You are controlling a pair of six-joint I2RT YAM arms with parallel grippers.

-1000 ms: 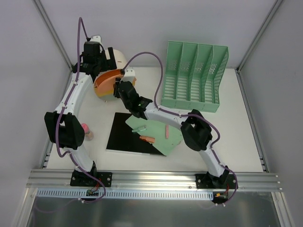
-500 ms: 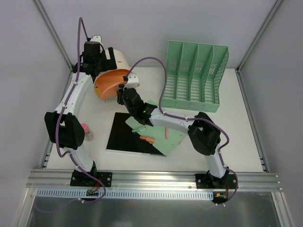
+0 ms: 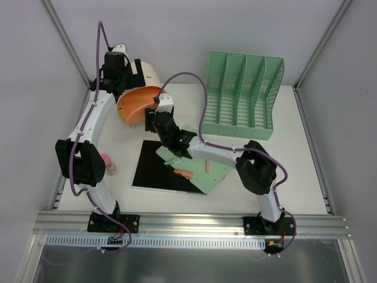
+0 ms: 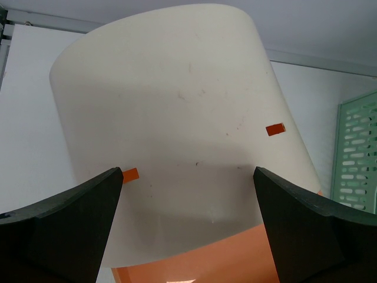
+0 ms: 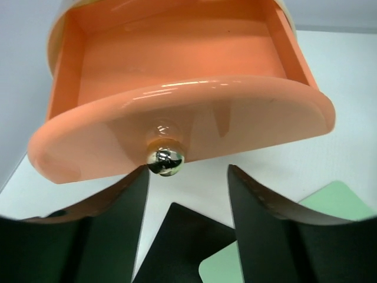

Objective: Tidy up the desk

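Framing it, left hand (image 4: 187, 177) masks the cream cabinet's (image 4: 177, 100) lower corners.

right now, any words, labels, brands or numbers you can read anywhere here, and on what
None can be read.
The cream drawer box bears two small orange patches, both blank.
The orange drawer, its metal knob, the green file rack, the black sheet and the desk show no print.
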